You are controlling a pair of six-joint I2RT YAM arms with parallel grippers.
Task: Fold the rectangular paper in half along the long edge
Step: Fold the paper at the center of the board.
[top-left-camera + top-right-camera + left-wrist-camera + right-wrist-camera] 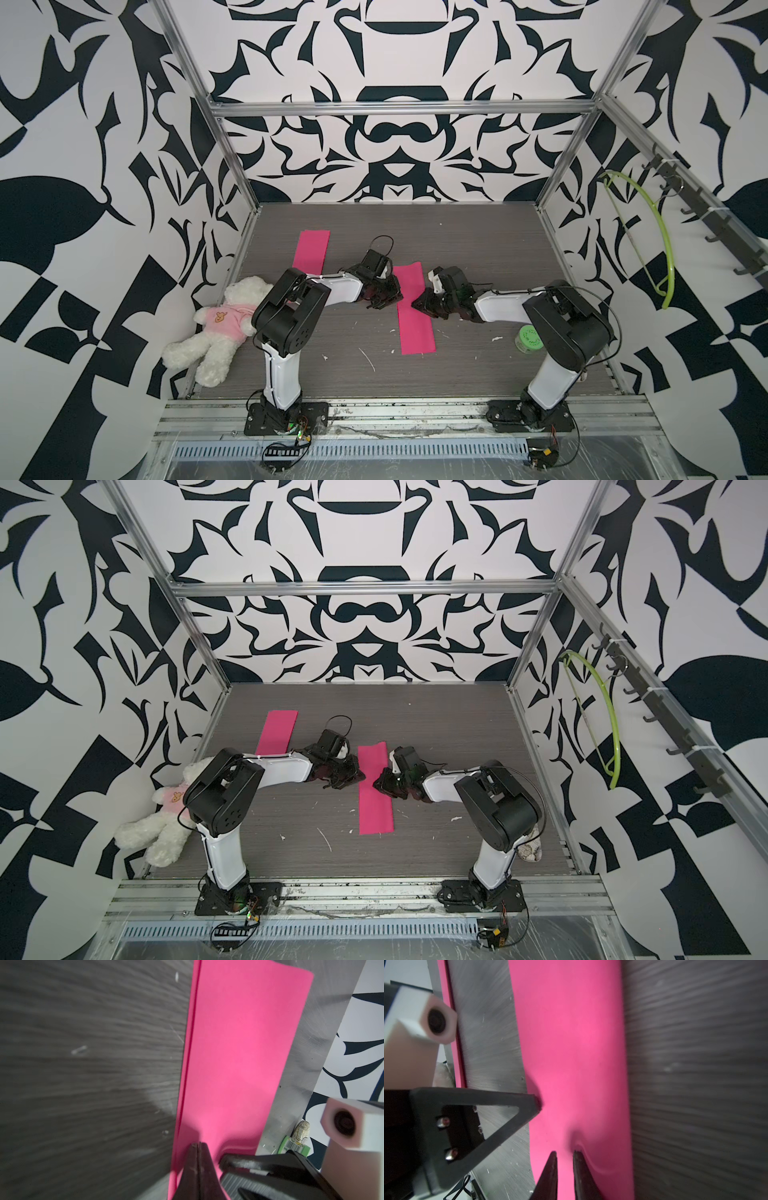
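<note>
My left gripper (198, 1146) has its jaws pressed together, tips down on the pink paper (417, 332) near a long edge where two layers show. My right gripper (564, 1154) has its jaws slightly apart, tips on the same sheet w/ a small pucker by one. The paper lies mid-counter (478, 249) btwn both grippers; a 2nd pink strip (311, 249) sits farther back, on the left.

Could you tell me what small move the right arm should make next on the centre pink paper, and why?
Probably lift the right gripper straight up off the pink paper. Its jaws stand slightly apart, tips on the sheet, which already lies doubled, two layered edges along one long side; the shut left gripper rests on it, so it should stay folded.
</note>
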